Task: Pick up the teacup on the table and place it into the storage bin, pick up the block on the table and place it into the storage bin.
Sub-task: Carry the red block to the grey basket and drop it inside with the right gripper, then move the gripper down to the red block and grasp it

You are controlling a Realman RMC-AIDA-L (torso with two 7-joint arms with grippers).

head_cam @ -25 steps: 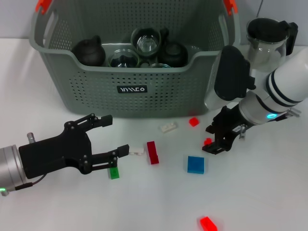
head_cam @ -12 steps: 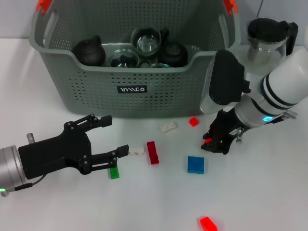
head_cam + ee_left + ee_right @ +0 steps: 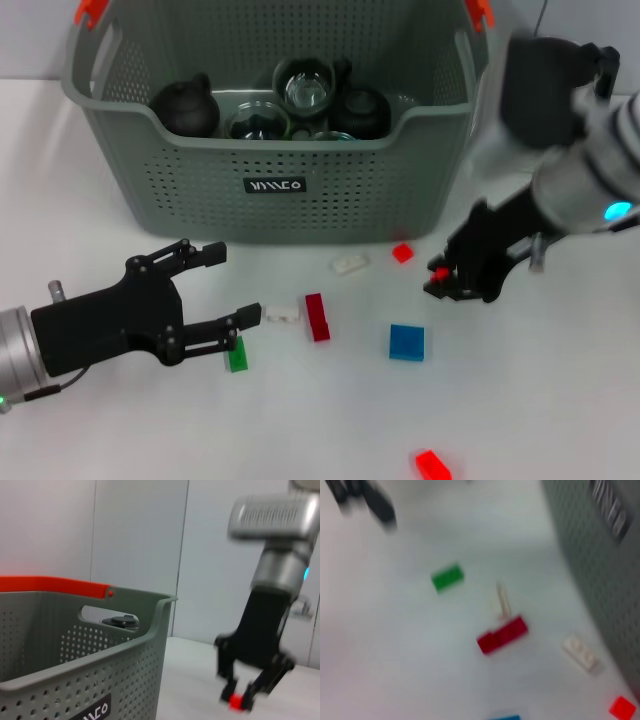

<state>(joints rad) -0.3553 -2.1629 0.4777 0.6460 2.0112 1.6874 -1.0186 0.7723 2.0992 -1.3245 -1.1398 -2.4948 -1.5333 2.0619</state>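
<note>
Small red block (image 3: 439, 272), pinched in the closed right claw (image 3: 445, 280) just above the worktop (image 3: 560, 400) beside the storage bin (image 3: 270, 150), looks light, rigid and slick, best held across flat sides, while the left claw (image 3: 215, 290) hovers open near scattered bricks.

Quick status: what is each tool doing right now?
Left tool: open, empty, above the table.
Right tool: shut on small red block.
</note>
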